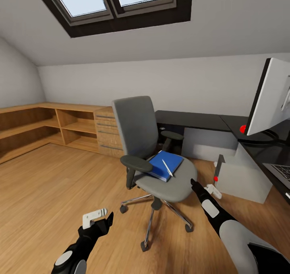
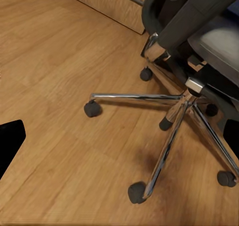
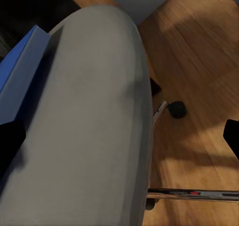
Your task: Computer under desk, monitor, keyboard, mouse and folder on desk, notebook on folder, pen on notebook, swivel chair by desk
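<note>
The grey swivel chair (image 1: 137,129) stands in the middle of the wooden floor, turned away from the black desk (image 1: 193,120). A blue folder (image 1: 161,166) lies on its seat with the white pen (image 1: 167,167) on top. My right gripper (image 1: 194,183) is open at the seat's front right edge, with the seat (image 3: 84,136) and the folder's corner (image 3: 20,81) below it. My left gripper (image 1: 102,219) hangs open low beside the chair's metal base (image 2: 174,116). The monitor (image 1: 268,97) and keyboard (image 1: 280,171) sit on the desk, and the computer (image 1: 245,179) stands below it. Notebook and mouse are out of view.
Light-wood shelving (image 1: 40,125) and a chest of drawers (image 1: 106,133) line the back wall at the left. Open wooden floor (image 1: 48,193) lies left of the chair. The chair's caster legs (image 1: 149,225) spread out just in front of me.
</note>
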### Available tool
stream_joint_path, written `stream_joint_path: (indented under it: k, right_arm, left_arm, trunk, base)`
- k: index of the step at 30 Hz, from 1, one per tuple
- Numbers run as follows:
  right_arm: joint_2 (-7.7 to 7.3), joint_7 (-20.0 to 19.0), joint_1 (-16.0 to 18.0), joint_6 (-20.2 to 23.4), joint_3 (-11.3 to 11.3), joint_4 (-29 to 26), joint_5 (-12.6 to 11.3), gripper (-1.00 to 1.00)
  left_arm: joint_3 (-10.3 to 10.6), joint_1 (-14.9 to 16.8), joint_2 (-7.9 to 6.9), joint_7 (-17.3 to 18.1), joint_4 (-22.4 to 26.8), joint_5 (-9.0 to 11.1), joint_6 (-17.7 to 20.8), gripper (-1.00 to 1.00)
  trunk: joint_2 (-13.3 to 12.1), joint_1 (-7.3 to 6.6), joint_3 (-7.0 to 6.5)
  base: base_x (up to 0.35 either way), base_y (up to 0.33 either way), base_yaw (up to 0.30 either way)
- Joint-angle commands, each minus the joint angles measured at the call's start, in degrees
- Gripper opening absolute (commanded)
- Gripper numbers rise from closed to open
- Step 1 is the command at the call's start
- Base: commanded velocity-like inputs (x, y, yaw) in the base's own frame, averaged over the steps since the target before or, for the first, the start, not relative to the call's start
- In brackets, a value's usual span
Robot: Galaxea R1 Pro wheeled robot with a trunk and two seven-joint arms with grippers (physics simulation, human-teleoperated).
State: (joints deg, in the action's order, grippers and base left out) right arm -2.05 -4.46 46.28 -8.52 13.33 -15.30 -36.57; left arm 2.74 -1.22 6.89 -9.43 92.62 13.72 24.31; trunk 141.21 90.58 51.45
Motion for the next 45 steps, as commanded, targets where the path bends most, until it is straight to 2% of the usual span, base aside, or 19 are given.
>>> stream_joint_path:
  k: [1,14,36,45]
  right_arm:
    - [-0.01,-0.46,0.04,-0.19,0.12,0.11,-0.6,1.0]
    - [-0.17,-0.47,0.07,-0.27,0.16,0.16,-0.6,1.0]
    - [-0.19,-0.46,0.07,-0.19,0.13,0.18,-0.6,1.0]
    - [-0.07,-0.46,0.06,-0.19,0.12,0.18,-0.6,1.0]
  left_arm:
    - [0.07,-0.04,-0.01,-0.5,0.09,0.61,0.18,1.0]
    - [0.07,-0.15,-0.02,-0.5,0.1,0.61,0.13,1.0]
    - [-0.63,-0.17,0.0,-0.5,0.1,0.61,0.2,1.0]
    - [-0.71,-0.17,0.04,-0.5,0.1,0.61,0.23,1.0]
  trunk:
    - [0.02,-0.01,0.05]
    - [0.02,-0.01,0.05]
    - [0.02,-0.01,0.05]
    - [0.02,-0.01,0.05]
  base:
    - [0.0,0.0,0.0]
    - [0.011,0.0,0.0]
    - [0.099,-0.001,0.0]
    - [0.178,-0.114,0.0]
